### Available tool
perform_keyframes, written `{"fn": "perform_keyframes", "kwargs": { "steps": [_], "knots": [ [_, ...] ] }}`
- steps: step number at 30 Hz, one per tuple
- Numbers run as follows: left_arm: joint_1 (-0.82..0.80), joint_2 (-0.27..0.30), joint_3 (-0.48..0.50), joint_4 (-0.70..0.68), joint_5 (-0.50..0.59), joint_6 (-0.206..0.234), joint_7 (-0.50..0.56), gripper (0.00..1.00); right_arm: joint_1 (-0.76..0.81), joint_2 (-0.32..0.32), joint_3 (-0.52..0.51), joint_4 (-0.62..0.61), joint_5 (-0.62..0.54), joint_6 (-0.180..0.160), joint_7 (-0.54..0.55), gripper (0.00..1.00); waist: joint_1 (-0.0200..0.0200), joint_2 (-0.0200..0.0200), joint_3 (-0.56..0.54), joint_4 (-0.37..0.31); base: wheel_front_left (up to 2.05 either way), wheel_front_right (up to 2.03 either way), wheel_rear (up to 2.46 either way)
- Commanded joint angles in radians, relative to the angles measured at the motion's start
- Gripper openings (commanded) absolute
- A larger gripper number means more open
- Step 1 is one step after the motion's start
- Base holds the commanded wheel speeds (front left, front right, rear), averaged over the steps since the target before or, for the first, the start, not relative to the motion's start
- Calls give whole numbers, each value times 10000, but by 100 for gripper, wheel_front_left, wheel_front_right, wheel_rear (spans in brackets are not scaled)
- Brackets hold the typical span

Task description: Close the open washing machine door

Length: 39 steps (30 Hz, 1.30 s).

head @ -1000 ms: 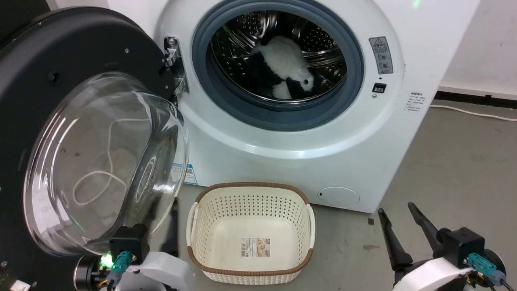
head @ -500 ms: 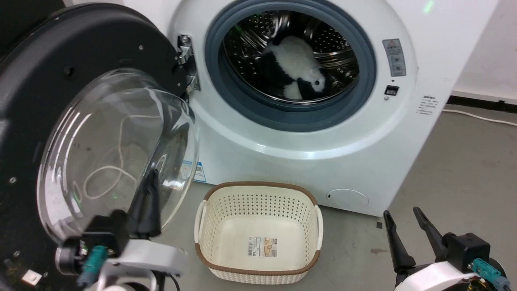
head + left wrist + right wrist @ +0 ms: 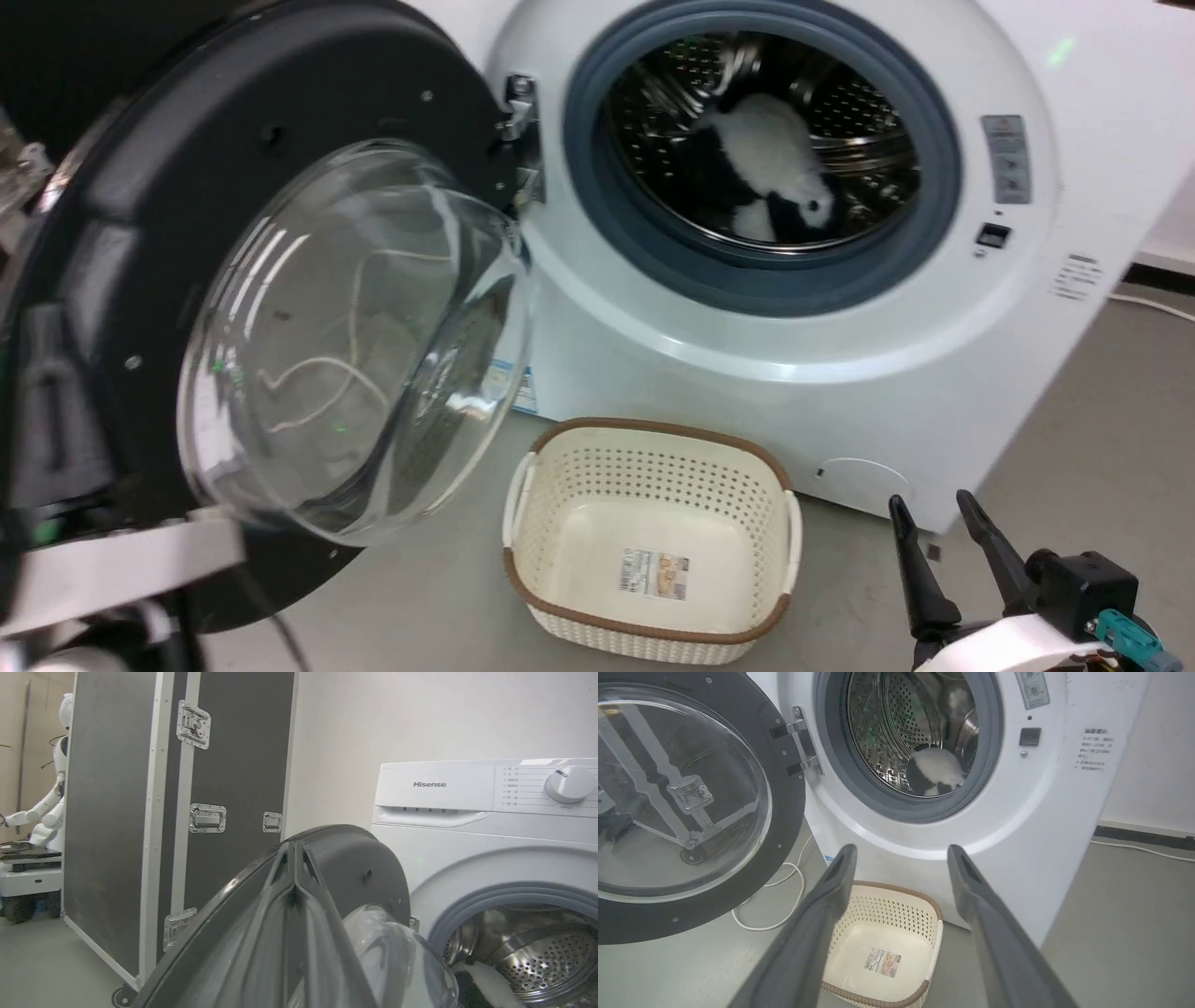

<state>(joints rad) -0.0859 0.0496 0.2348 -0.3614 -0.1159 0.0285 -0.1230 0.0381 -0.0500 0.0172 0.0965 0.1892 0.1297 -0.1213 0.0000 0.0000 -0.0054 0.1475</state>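
Door [image 3: 140, 233]: hangs wide open on its hinge left of the washer [image 3: 747, 373]; left tool [image 3: 294, 848], fingers together, against its rim, apparently to push; right tool [image 3: 901, 848], fingers apart, idle to the right of the basket [image 3: 653, 476].

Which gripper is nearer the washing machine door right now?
Left. The left gripper, fingers together, sits at the black rim of the washing machine door; the right gripper hangs open beyond the basket, well clear of the door.
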Motion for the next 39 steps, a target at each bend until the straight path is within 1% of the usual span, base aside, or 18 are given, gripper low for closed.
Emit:
{"fn": "perform_keyframes", "kwargs": {
  "steps": [1, 6, 10, 13, 16, 21, 26, 28, 32, 36, 39],
  "knots": [
    [-44, 25, 242, -147, -13, 57, -76, 0, 145, -1, 25, 58, 113, 5, -92, 100, 0, 0, -15, 171, 0, 0, 0],
    [86, 191, 1636, 42, -258, 97, -180, 0, 184, -1, 33, 126, 270, 5, -197, 100, 0, 0, 23, 561, 0, 0, 0],
    [122, 499, 2545, 548, -632, 31, -255, 0, 187, -1, 9, 163, 360, 6, -281, 100, 0, 0, 138, 814, 0, 0, 0],
    [141, 899, 2800, 1253, -827, -141, 26, 0, 183, -2, -17, 180, 394, 6, -342, 100, 0, 0, 273, 994, 0, 0, 0],
    [16, 1482, 2859, 2191, -1010, -397, 460, 0, 148, -2, -54, 164, 403, 6, -360, 100, 0, 0, 439, 1135, 0, 0, 0],
    [-289, 2251, 2352, 3587, -1584, -927, 1543, 0, 28, -2, -132, 52, 376, 6, -329, 100, 0, 0, 803, 1301, 0, 0, 0],
    [-529, 2787, 1516, 4419, -2419, -1163, 2164, 0, -115, -2, -142, -68, 383, 7, -272, 100, 0, 0, 1131, 1411, 0, 0, 0],
    [-515, 2995, 1053, 4506, -2924, -1197, 2388, 0, -139, -2, -147, -93, 414, 7, -267, 100, 0, 0, 1197, 1473, 0, 0, 0],
    [-269, 3499, 143, 4389, -4385, -1244, 2874, 0, -160, -2, -139, -67, 518, 7, -291, 100, 0, 0, 1234, 1613, 0, 0, 0],
    [104, 3944, -462, 4058, -5933, -1289, 3478, 0, -176, -2, -117, 27, 686, 8, -386, 100, 0, 0, 1122, 1807, 0, 0, 0],
    [368, 4145, -791, 3714, -6982, -1322, 4002, 0, -156, -2, -90, 162, 840, 8, -501, 100, 0, 0, 956, 2013, 0, 0, 0]
  ]
}}
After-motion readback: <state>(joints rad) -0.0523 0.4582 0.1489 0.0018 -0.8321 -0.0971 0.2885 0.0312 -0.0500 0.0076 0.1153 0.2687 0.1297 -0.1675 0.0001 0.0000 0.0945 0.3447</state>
